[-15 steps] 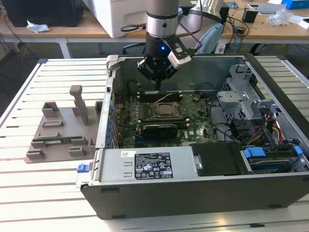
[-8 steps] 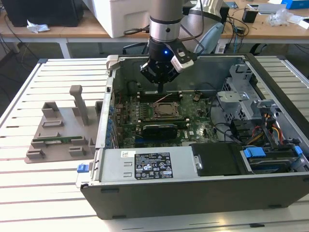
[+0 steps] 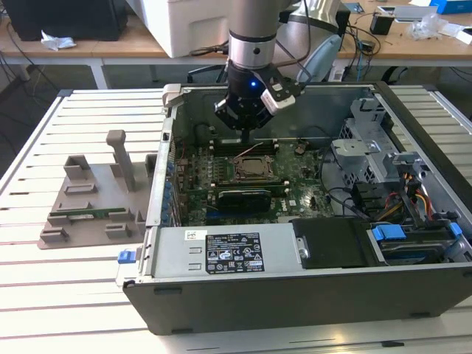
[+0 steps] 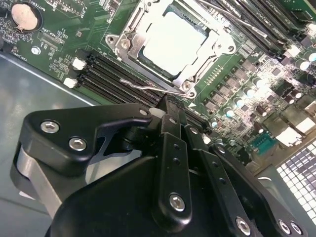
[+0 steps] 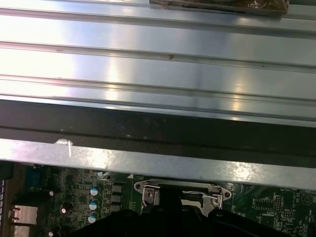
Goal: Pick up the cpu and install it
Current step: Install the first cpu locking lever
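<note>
Second wrist view is giving you the closest look: your fingers (image 4: pixel 170 111) are sitting pressed together with nothing between them, their tips hanging just above the near edge of the socket frame (image 4: pixel 170 84) and the thin wire lever (image 4: pixel 143 85) running along it. Past the tips, the cpu (image 4: pixel 173 42) is lying flat inside that frame, its pale metal top glaring under the light, so to my eye the chip is already seated on the motherboard (image 4: pixel 256 94) and is not being carried. From here the trouble is coming from how close the closed tips are hanging to that lever and frame: a small slip downward or sideways is likely to catch the wire, bend it, or press on one corner of the chip and tilt it in its seat. The black memory slots (image 4: pixel 106 69) are lying right beside the frame, and the capacitors (image 4: pixel 237 101) are standing near it, so a scraping pass is risking those too. Exterior view is showing the gripper (image 3: pixel 247 134) reaching down into the open computer case (image 3: pixel 310 287), which is resting on the slatted worktop (image 3: pixel 74 295) beside the grey moulded tray (image 3: pixel 96 206); the case walls are leaving you little room to swing.
</note>
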